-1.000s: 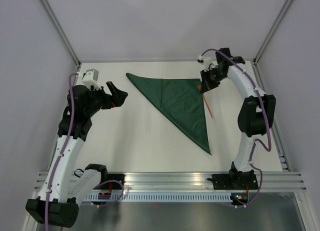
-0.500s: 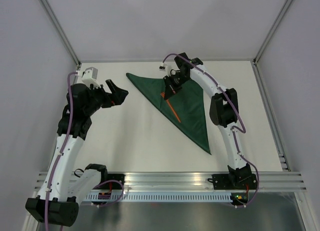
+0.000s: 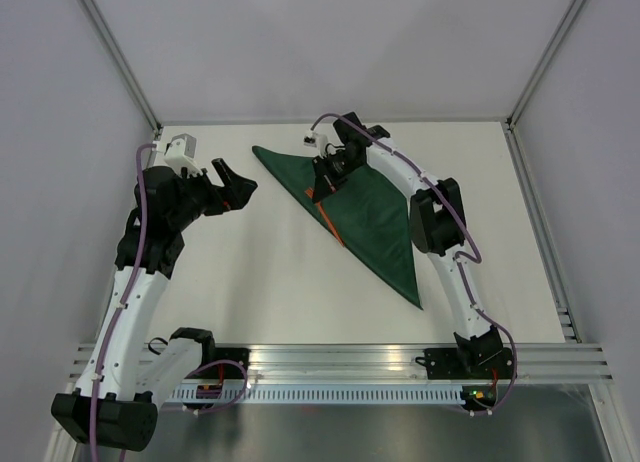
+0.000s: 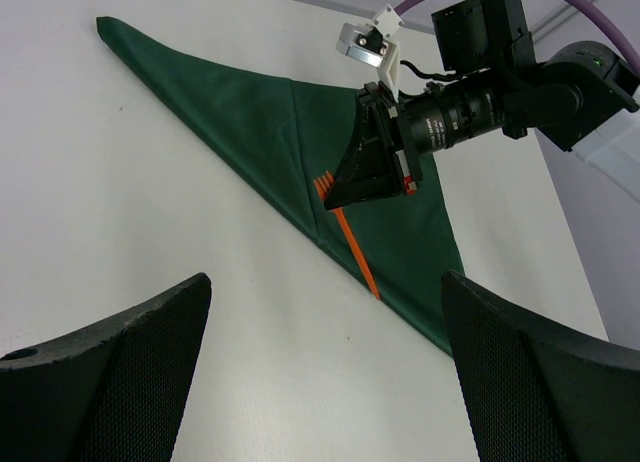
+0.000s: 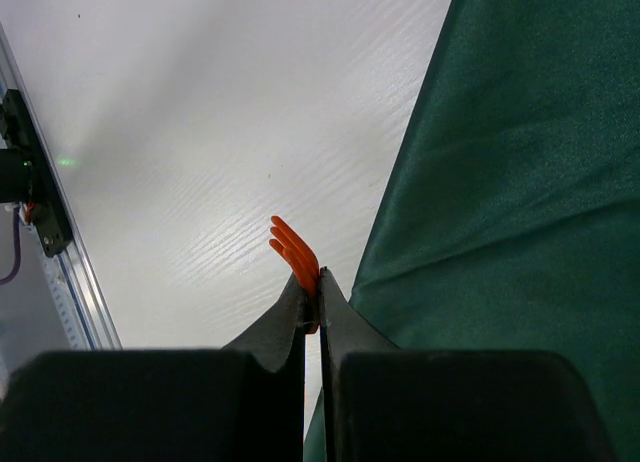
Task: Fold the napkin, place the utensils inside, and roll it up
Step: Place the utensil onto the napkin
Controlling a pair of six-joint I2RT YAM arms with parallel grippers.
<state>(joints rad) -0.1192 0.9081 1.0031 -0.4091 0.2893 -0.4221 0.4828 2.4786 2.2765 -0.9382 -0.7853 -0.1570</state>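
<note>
White table (image 3: pixel 250 272): dark green napkin (image 3: pixel 375 212) folded triangular; right hand (image 5: pixel 312 304) pinches orange fork (image 4: pixel 352 245), left hand (image 3: pixel 237 184) gapes.

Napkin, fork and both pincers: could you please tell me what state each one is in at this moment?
napkin: folded into a triangle, lying flat on the table.
fork: pinched just behind its tines, handle slanting over the napkin's long edge.
left pincer: open, empty, off to the napkin's left.
right pincer: shut on the fork.
</note>
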